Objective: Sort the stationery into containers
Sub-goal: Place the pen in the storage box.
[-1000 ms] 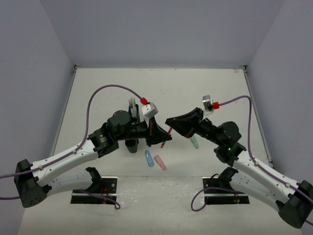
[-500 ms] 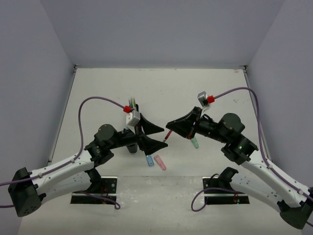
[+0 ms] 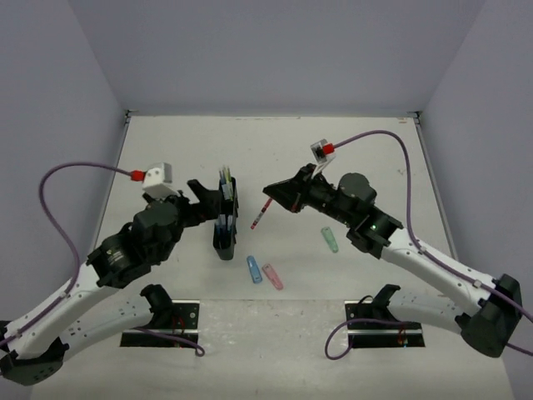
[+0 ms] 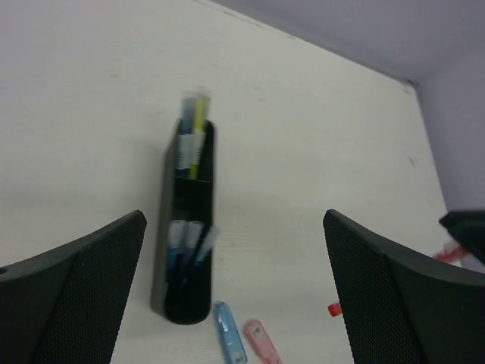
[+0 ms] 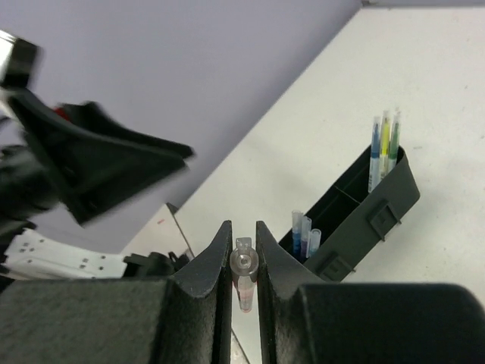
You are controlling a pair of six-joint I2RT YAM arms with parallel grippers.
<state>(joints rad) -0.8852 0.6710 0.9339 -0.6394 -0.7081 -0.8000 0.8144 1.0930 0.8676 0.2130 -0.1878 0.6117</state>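
**Q:** What is each end effector doing?

**A:** The right end effector [image 5: 242, 241] is clamping its two dark fingers on a thin red pen with a clear cap [image 3: 260, 215]. It is gripping near the capped end, so the barrel is pointing down and away, probably ready to be aimed into a compartment. The left end effector [image 4: 233, 224] is standing with its jaws wide apart and is holding nothing. It is hovering on the left side of the narrow black plastic desk organiser [image 3: 223, 243].

**Q:** Where is the stationery sitting?

**A:** Yellow-green and blue pens [image 3: 224, 177] are standing in the organiser's far compartment, and pale blue ones [image 3: 222, 223] are standing in a nearer compartment. The red pen is hanging just beside the organiser's right flank, not yet over any compartment. A chunky blue piece [image 3: 254, 269] and a pink piece [image 3: 272, 276] are lying side by side near the organiser's near end. A green piece [image 3: 331, 240] is lying well apart from them, under the right arm.

**Q:** Why this arrangement?

**A:** Delivery of the red pen appears to be the step in hand. With the empty left jaws on the opposite side, the approach from the right is lying unobstructed.

**Q:** And the setting?

**A:** An off-white matte surface [image 3: 166, 150] is carrying everything. Pale lilac-grey walls [image 3: 266, 50] are enclosing it on three sides, and purple cables [image 3: 379, 137] are looping from both wrists.
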